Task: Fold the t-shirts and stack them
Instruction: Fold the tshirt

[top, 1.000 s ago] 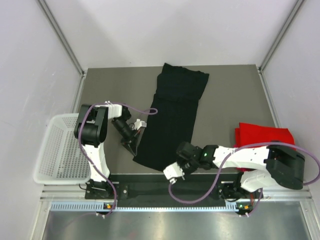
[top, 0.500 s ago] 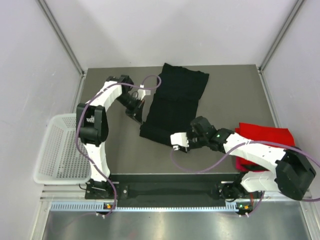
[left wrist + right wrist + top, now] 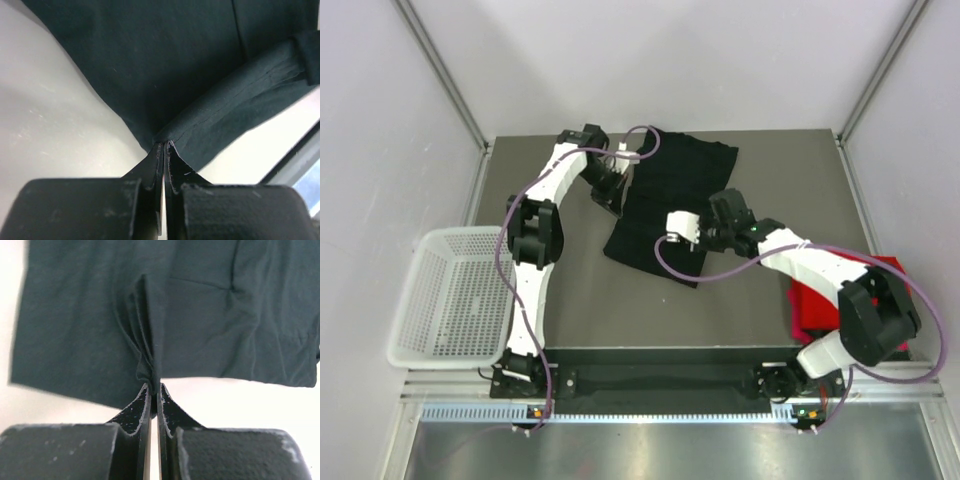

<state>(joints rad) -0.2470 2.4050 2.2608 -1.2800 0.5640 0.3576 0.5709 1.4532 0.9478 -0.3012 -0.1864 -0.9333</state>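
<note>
The black t-shirt (image 3: 680, 175) lies at the far middle of the table, its near part doubled back over itself. My left gripper (image 3: 622, 192) is at the shirt's left edge, shut on a hem of the black cloth (image 3: 165, 65), and the closed tips of this gripper (image 3: 164, 145) pinch the fold. My right gripper (image 3: 703, 240) is at the near right edge, shut on a bunched pleat of the same shirt (image 3: 90, 330), which this gripper (image 3: 154, 386) holds a little above the table. A folded red t-shirt (image 3: 807, 308) lies at the right, partly under the right arm.
A white mesh basket (image 3: 450, 300) hangs off the table's left near side. The grey tabletop (image 3: 570, 300) shows between the basket and the shirt. White walls with metal corner posts enclose the table.
Both grippers have carried the black shirt's near edge away from the bases toward the far side. The shirt, long and stretched out a second ago, now lies shorter and doubled.
</note>
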